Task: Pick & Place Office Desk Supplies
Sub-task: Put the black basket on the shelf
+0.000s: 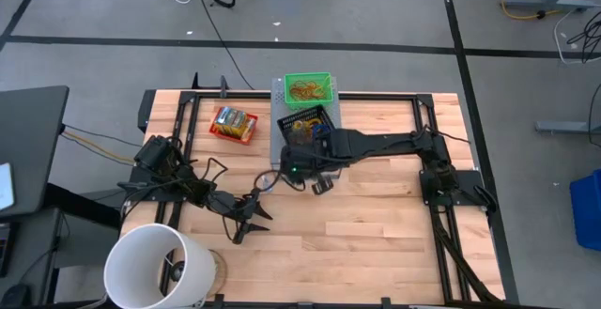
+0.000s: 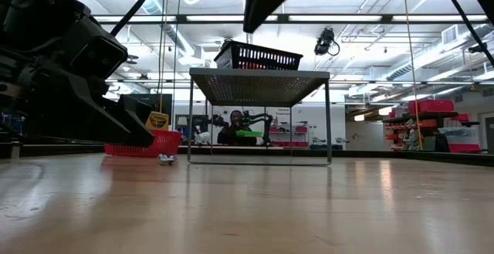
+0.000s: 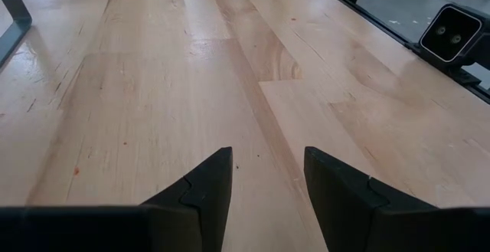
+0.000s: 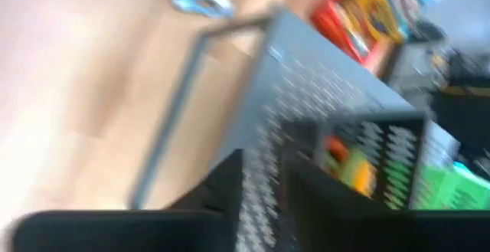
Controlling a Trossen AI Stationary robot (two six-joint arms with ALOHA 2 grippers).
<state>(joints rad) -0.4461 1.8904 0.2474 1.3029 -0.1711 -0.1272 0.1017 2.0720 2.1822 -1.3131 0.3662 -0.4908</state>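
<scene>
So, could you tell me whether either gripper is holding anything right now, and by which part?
The left gripper holds nothing: open over bare table. For the right gripper, beside the grey stand, it cannot be told.

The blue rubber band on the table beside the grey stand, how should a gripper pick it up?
Pinch one side of the blue rubber band from straight above: it lies flat on the table, so only its thin rim offers a hold. The grey stand blocks the far side.

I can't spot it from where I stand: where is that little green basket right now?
In the high view the green basket sits at the table's far edge, on the grey perforated stand, just behind the black basket and right of the red tray.
</scene>
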